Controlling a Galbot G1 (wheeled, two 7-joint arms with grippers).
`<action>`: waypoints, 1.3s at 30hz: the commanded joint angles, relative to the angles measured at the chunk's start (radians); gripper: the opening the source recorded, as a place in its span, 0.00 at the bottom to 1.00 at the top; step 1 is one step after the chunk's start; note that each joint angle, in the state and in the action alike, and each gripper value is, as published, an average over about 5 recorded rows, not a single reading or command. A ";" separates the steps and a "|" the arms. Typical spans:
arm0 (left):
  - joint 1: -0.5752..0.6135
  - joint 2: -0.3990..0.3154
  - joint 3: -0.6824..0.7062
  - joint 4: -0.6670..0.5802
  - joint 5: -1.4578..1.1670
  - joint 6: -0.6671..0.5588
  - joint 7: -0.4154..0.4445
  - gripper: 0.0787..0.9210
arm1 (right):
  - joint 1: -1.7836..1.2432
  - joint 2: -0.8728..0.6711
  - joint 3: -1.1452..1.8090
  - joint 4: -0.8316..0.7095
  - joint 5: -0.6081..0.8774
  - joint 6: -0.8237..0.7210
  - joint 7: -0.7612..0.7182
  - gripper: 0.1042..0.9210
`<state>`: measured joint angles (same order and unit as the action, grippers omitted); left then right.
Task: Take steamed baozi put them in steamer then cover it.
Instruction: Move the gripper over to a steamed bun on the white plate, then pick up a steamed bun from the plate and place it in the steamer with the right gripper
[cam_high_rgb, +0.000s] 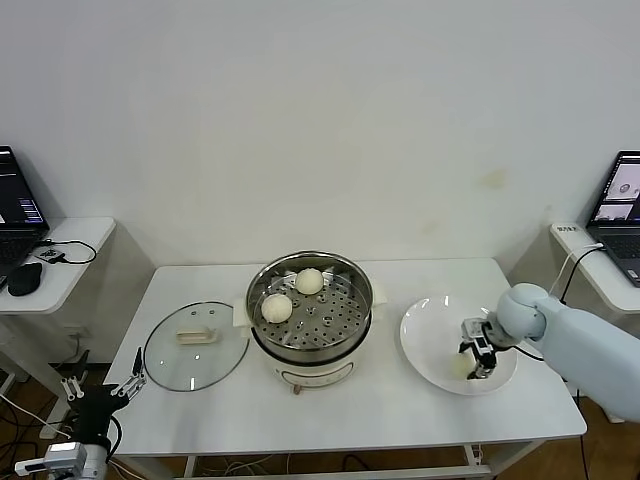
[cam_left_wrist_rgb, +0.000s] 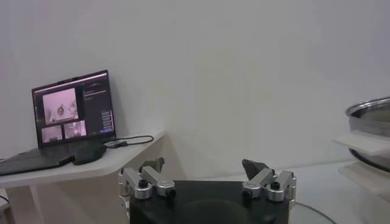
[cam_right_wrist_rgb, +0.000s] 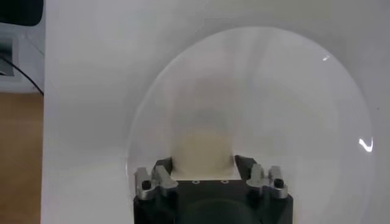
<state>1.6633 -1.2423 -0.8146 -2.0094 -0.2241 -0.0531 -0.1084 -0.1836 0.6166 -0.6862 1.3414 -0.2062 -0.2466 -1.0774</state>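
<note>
Now the right gripper (cam_high_rgb: 472, 362) is down over the white plate (cam_high_rgb: 430, 330) at the right side of the white table (cam_high_rgb: 400, 420), its fingers pressed against the two sides of a steamed baozi (cam_high_rgb: 460, 364) that sits on the plate's near part; the right wrist view shows the same bun (cam_right_wrist_rgb: 204, 151) wedged between the two dark fingers (cam_right_wrist_rgb: 163, 171), with the plate's (cam_right_wrist_rgb: 292, 91) bare surface stretching away beyond it; whether the bun is off the plate or resting on it cannot be told. Two more baozi lie in the steamer (cam_high_rgb: 352, 320) at the middle of the table, on its perforated tray; one (cam_high_rgb: 277, 308) sits toward the left side of the tray, the other (cam_high_rgb: 309, 281) toward the back, a little apart from each other. The cover (cam_high_rgb: 196, 346) lies flat on the table just left of the steamer, its cream handle (cam_high_rgb: 194, 335) up. The left gripper (cam_high_rgb: 103, 390) is held level beside the table's near left corner, well apart from the cover, with its fingers spread wide; the left wrist view shows those fingers (cam_left_wrist_rgb: 151, 180) parted with nothing between them, a laptop (cam_left_wrist_rgb: 73, 115) on a side desk (cam_left_wrist_rgb: 85, 167) beyond, and the steamer's (cam_left_wrist_rgb: 372, 115) rim at the edge.
</note>
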 joint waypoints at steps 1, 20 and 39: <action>0.001 0.000 -0.001 -0.005 0.000 0.001 -0.001 0.88 | 0.000 -0.021 0.006 0.020 0.006 -0.004 -0.010 0.59; -0.001 0.007 0.004 -0.027 -0.001 0.004 0.002 0.88 | 0.557 -0.078 -0.247 0.181 0.289 -0.062 -0.047 0.58; 0.020 -0.008 -0.004 -0.054 0.001 0.000 0.000 0.88 | 0.808 0.345 -0.478 0.165 0.514 -0.047 0.094 0.61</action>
<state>1.6812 -1.2460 -0.8162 -2.0590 -0.2249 -0.0525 -0.1076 0.5221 0.7776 -1.0701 1.4958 0.2094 -0.3103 -1.0389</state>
